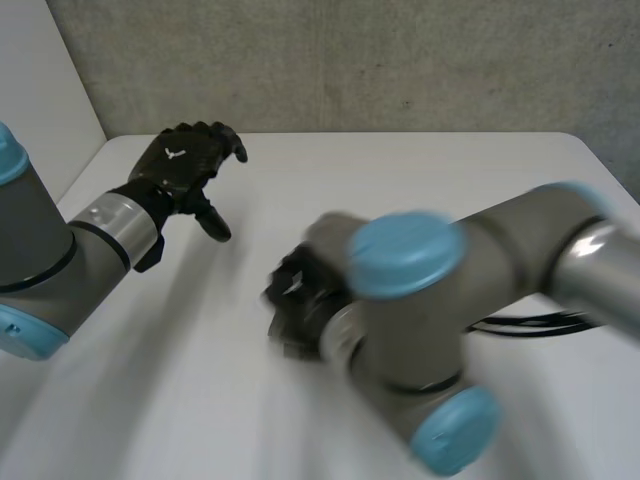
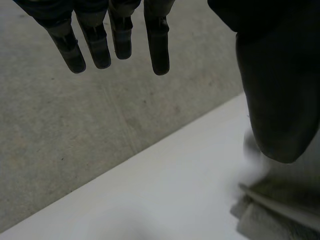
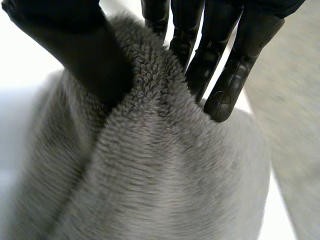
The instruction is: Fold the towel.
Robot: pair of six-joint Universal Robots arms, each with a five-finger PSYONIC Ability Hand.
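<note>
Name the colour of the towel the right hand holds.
The towel is plain grey, best seen in the right wrist view.

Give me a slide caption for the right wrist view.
Right hand pinching a bunched grey towel between thumb and fingers.

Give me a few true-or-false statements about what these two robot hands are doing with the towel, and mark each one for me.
1. The right robot hand pinches the towel between its thumb and fingers. True.
2. The left robot hand is gripping the towel too. False: its fingers are straight and hold nothing, and it hangs above the table.
3. The towel is grey and fluffy. True.
4. The table is dark wood. False: it is white.
</note>
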